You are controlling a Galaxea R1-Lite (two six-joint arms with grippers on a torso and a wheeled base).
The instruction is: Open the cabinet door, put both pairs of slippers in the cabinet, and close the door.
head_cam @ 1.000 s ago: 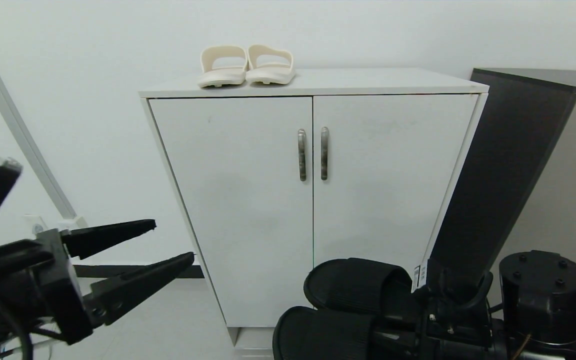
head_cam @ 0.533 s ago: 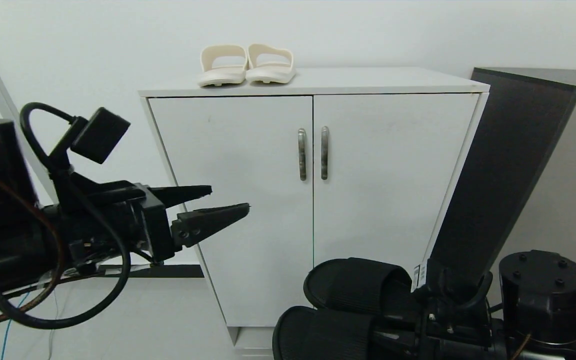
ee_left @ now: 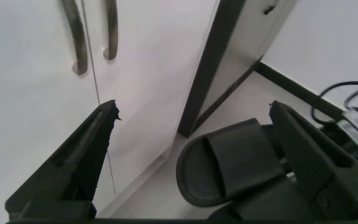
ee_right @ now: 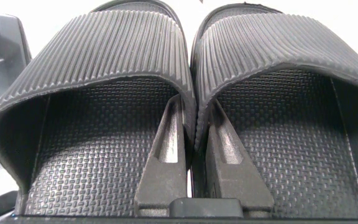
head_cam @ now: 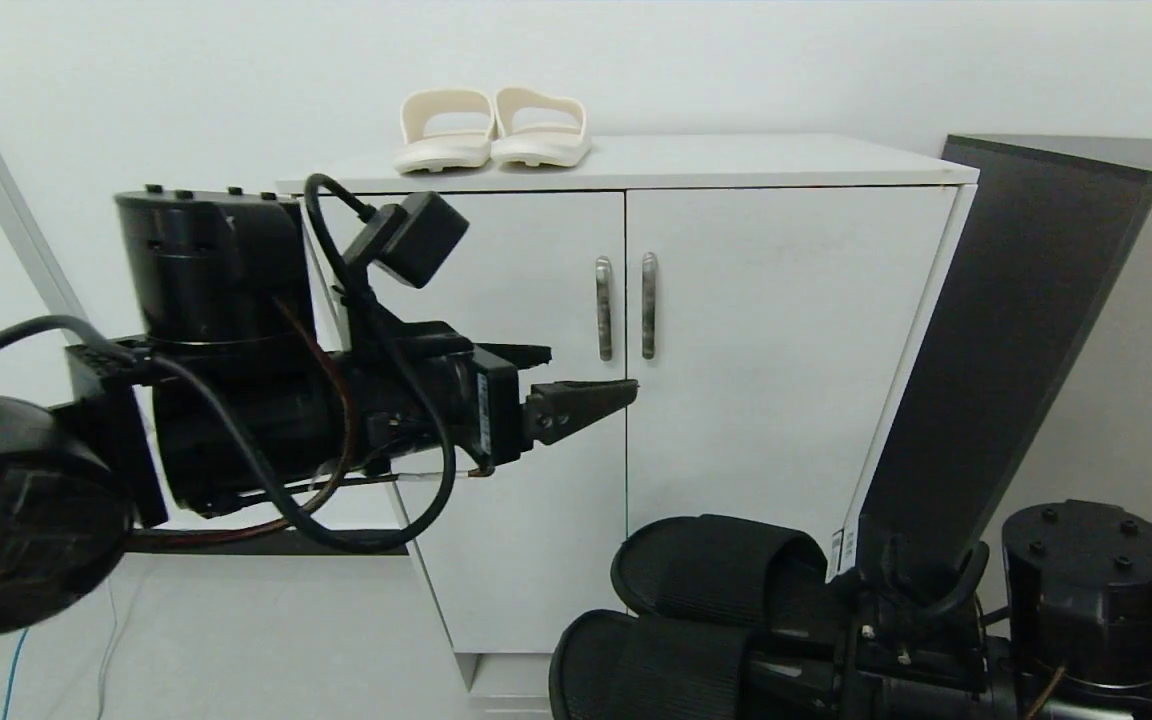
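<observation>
The left claw (head_cam: 591,370) is spread wide and empty, hanging just below the left door handle (head_cam: 603,308); I can't tell if it's touching anything. The right claw (ee_right: 194,106) is clamped on the black slippers (head_cam: 716,570), pinching their inner walls together, low by the cabinet (head_cam: 786,330). The cream slippers (head_cam: 493,130) sit on the cabinet's top. Both doors are shut, so I'd say it's on door-opening. Next it needs fingers around a handle, then a pull.
</observation>
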